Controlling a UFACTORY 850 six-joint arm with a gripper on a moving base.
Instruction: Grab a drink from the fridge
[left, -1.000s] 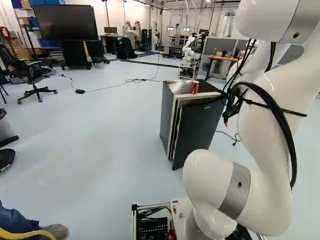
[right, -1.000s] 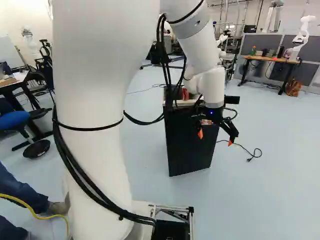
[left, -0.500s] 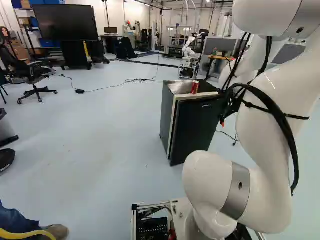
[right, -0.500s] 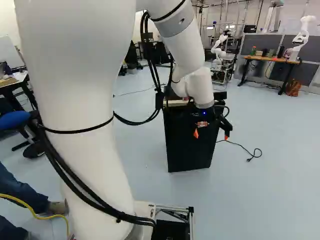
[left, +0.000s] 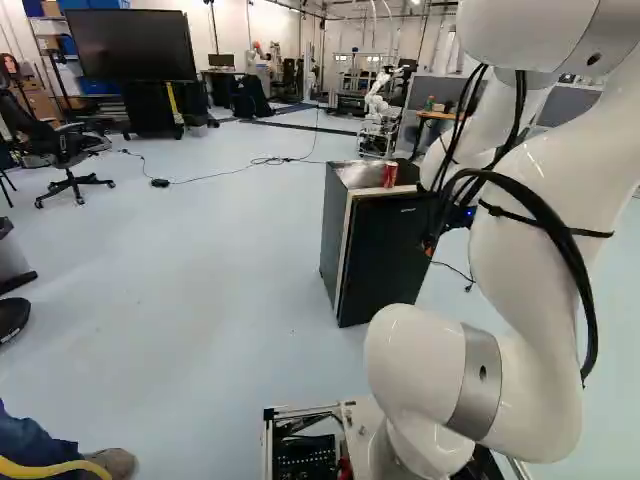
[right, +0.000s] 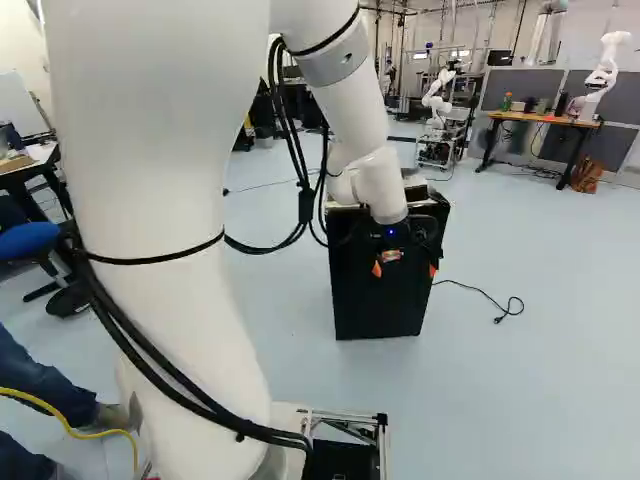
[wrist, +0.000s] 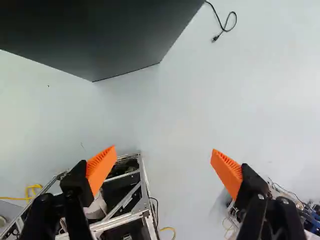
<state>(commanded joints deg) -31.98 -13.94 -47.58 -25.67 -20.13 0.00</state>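
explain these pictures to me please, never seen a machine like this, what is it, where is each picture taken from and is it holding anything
This is a white robot arm on a moving base. Two pictures come from cameras on that base, behind the arm, one to its left and one to its right, looking ahead. The third comes from a camera on the arm's wrist, looking along the gripper, so its two orange pads show up close. They stand well apart with nothing between them: the gripper is open and holds nothing. Ahead of the base stands a small dark fridge with a red can on top. The gripper is near the fridge's front.
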